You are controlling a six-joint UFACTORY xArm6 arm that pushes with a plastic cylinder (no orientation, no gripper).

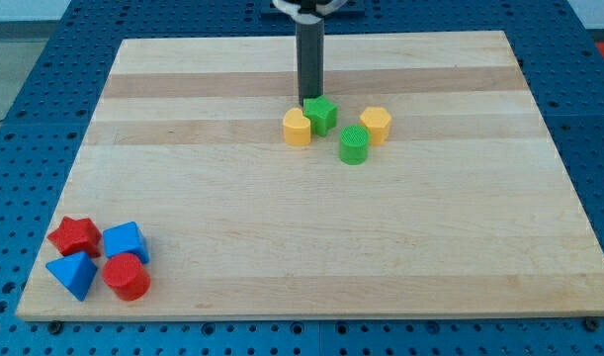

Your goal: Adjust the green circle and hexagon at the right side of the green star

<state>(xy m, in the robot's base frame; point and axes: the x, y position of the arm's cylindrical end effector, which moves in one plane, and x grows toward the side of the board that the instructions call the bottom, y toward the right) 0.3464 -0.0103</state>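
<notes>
The green star (321,115) lies near the top middle of the wooden board (311,247). The green circle (354,144) sits just below and to the right of it, a small gap apart. The yellow hexagon (376,125) lies right of the star and touches or nearly touches the green circle's upper right. A second yellow block (298,128), rounded on top, touches the star's left side. My tip (309,100) stands right at the star's upper left edge, touching or almost touching it.
At the view's bottom left is a cluster: a red star (75,236), a blue block (125,241), a blue triangle-like block (73,274) and a red circle (127,277). Blue perforated table surrounds the board.
</notes>
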